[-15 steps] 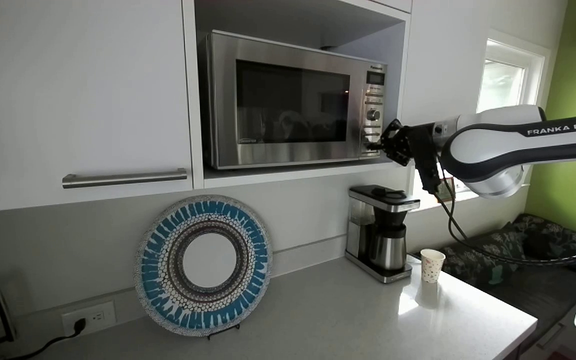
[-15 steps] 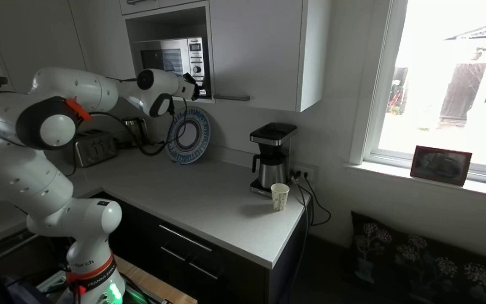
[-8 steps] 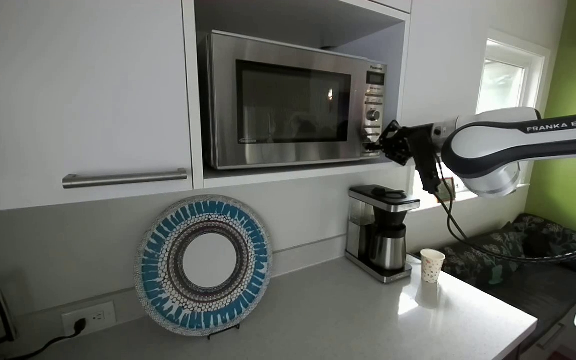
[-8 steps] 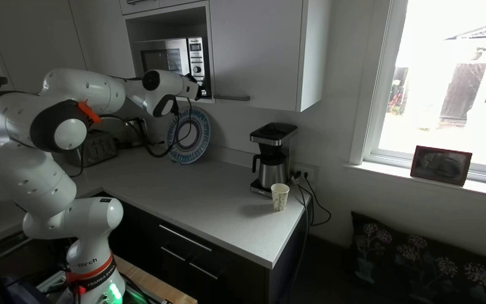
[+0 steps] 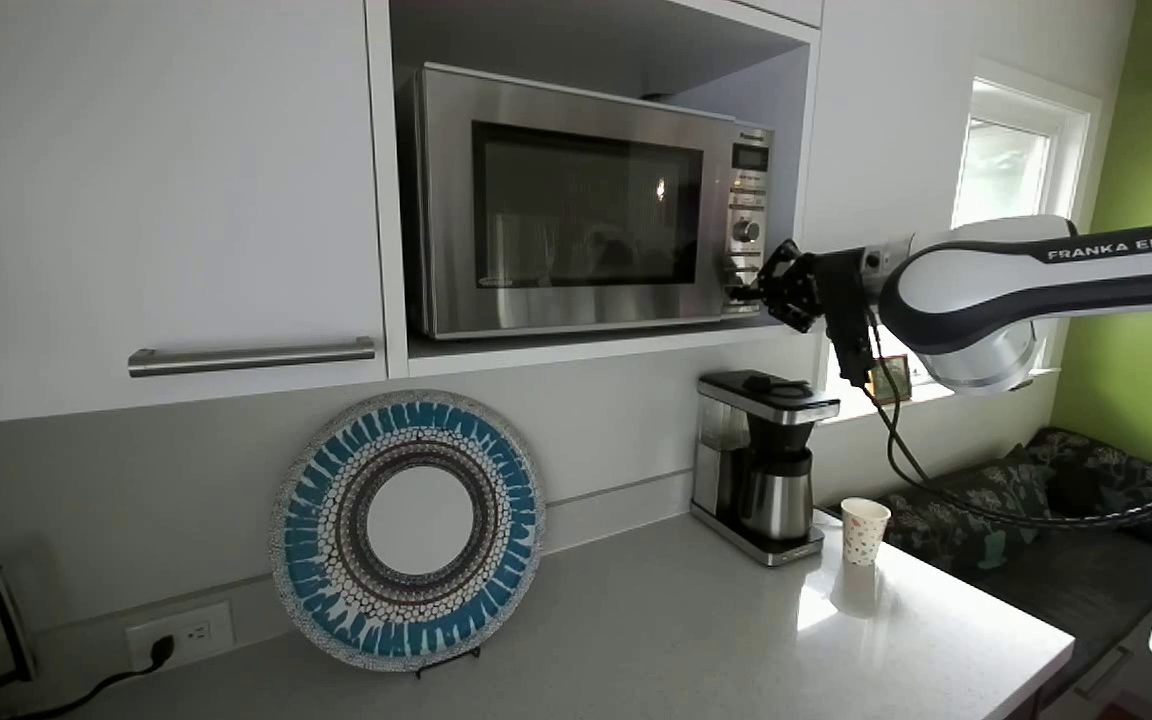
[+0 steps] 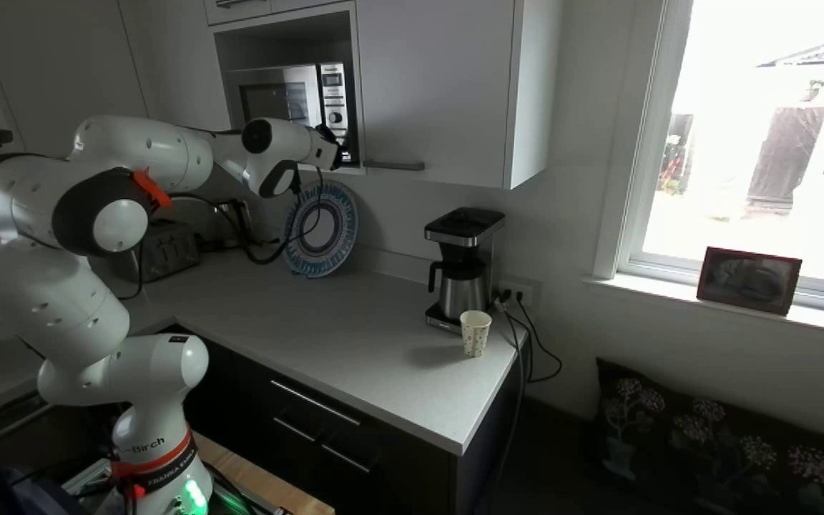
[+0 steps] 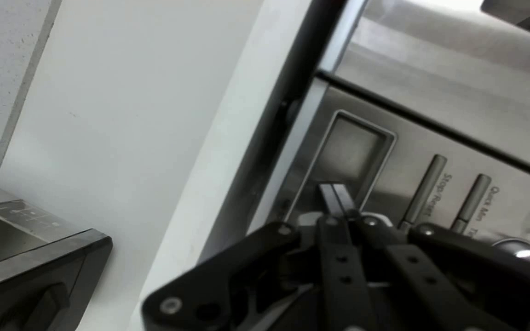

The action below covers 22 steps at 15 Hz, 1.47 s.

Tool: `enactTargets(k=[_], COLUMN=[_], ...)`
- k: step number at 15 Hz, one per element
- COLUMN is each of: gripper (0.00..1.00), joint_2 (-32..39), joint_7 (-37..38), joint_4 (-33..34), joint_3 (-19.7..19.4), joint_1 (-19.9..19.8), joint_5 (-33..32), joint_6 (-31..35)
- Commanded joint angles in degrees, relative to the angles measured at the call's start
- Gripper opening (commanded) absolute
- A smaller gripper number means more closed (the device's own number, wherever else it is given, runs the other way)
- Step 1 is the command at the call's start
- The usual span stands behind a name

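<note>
Microwave (image 5: pixel 586 205) sits in the cabinet niche (image 5: pixel 576 35); in an exterior view we place the tool (image 5: pixel 744 293) at its four o'clock, jaws together, ending at the rectangular button (image 7: pixel 353 149), contact unclear from the wrist view. On the counter (image 5: pixel 656 620) below we log: coffee maker (image 5: pixel 772 465) at the microwave's five o'clock, paper cup (image 5: pixel 865 532) at the coffee maker's four, blue-patterned disc (image 5: pixel 408 530) at the microwave's seven.
</note>
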Motion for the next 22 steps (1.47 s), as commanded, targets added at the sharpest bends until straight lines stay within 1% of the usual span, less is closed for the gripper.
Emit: enactTargets(k=[1, 2, 3, 4, 6, 7, 9, 10, 11, 12, 13, 14, 15, 16, 17, 18, 19, 20, 21, 22], gripper=[0.0, 0.0, 0.0, 0.0, 0.0, 0.0, 0.0, 0.0, 0.0, 0.0, 0.0, 0.26, 0.28, 0.34, 0.4, 0.43, 0.43, 0.43, 0.43, 0.43], joint_2=[5.04, 4.26, 3.25, 2.75, 3.31, 4.19, 6.5, 6.2, 6.03, 5.51, 5.47, 5.1, 4.5, 3.48, 2.26, 1.2, 0.03, -0.92, -1.23, -1.63], joint_7=[-2.44, -5.08, -7.68, -9.92, -13.51, -14.65, -14.28, -14.35, -13.94, -12.9, -11.59, -9.78, -12.21, -5.68, -3.53, -0.01, 3.36, 6.05, 4.07, 4.96], joint_4=[4.28, 3.98, 3.82, 3.81, 4.37, 4.73, 5.38, 5.43, 5.48, 5.52, 5.68, 5.83, 6.12, 5.96, 6.16, 6.61, 7.57, 8.87, 10.63, 12.17], joint_3=[-2.08, -2.39, -3.69, -4.44, -5.42, -5.43, -4.61, -4.69, -3.97, -2.53, -0.53, 2.01, 7.37, 8.99, 12.79, 16.0, 18.64, 20.22, 25.63, 26.76], joint_1=[-1.31, -1.2, 0.43, 1.03, 1.28, 0.83, -0.86, -0.49, -1.42, -3.0, -5.4, -8.21, -13.06, -15.8, -20.21, -23.81, -26.5, -27.83, -33.35, -34.39], joint_5=[-2.16, -4.03, -5.33, -6.72, -9.34, -10.33, -10.08, -9.79, -9.53, -9.14, -8.79, -8.42, -2.36, -7.56, -8.34, -10.2, -12.03, -13.18, -8.47, -8.45], joint_6=[1.33, 0.36, 0.15, -0.65, -1.29, -0.59, 1.83, 1.32, 0.16, -1.1, -2.54, -4.42, -7.86, -10.77, -15.54, -19.84, -25.04, -29.93, -34.72, -38.05])
